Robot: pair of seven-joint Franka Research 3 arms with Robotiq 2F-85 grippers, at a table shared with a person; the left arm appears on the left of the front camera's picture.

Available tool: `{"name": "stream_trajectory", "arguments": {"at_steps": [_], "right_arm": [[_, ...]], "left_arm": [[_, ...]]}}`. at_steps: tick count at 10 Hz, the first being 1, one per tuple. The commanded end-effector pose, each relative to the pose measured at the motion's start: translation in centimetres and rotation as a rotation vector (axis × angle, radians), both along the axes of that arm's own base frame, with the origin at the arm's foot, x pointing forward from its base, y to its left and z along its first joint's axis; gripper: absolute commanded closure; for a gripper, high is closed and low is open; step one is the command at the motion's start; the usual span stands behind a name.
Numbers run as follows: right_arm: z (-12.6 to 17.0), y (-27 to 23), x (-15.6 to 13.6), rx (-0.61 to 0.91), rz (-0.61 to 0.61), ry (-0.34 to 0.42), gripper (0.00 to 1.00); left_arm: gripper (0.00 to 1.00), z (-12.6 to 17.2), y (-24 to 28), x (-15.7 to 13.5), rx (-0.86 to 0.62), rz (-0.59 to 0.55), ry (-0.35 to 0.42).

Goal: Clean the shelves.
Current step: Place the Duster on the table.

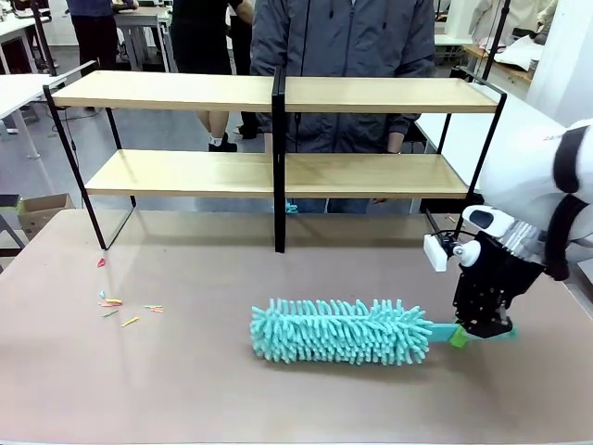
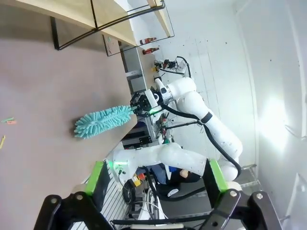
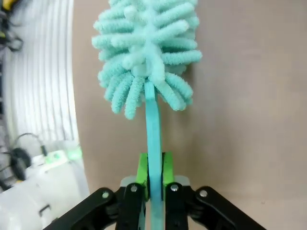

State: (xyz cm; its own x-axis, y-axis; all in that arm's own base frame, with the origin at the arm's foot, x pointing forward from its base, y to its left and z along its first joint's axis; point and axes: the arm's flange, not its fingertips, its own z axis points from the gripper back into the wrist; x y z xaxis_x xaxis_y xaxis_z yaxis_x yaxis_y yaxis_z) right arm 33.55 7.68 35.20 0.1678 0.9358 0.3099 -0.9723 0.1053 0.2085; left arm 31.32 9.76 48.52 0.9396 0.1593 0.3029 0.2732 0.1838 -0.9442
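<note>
The right pincer (image 1: 484,331), black with green pads, is clamped on the flat turquoise handle of a fluffy turquoise chenille duster (image 1: 341,331), whose head lies on the brown bench (image 1: 232,389) to the robot's left of that pincer. In the right wrist view the pads press the handle from both sides. The shelves (image 1: 278,134), a two-tier rack of light-wood boards in a thin black metal frame with a black centre post, stand at the bench's far side, well apart from the duster. Small coloured scraps (image 1: 120,311) lie on the bench towards the robot's left. The left pincer (image 2: 156,179) stands with its jaws wide apart, holding nothing. A person in a grey jacket (image 1: 343,46) stands behind the shelves.
</note>
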Motion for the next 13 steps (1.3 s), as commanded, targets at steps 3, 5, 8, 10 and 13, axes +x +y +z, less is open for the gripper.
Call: {"name": "stream_trajectory", "arguments": {"at_steps": [3, 5, 8, 10, 13], "right_arm": [[7.8, -11.0, 2.5, 0.161, -0.248, -0.044, 0.25], [10.2, -15.5, -3.2, 0.615, -0.398, 0.365, 0.00], [9.2, -17.2, -7.7, 1.136, -0.682, 0.710, 0.00], [8.2, -18.6, -8.2, 1.504, -0.705, 0.794, 0.00], [7.9, -18.8, -9.3, 1.041, -0.444, 0.684, 0.00]], "left_arm": [[0.00, -0.6, -0.3, 0.2, -0.026, 0.000, -0.025], [0.00, -0.6, -0.3, 0.2, -0.026, 0.000, -0.025], [0.00, -0.6, -0.3, 0.2, -0.026, 0.000, -0.025], [0.00, -0.6, -0.3, 0.2, -0.026, 0.000, -0.025], [0.00, -0.6, -0.3, 0.2, -0.026, 0.000, -0.025]]}}
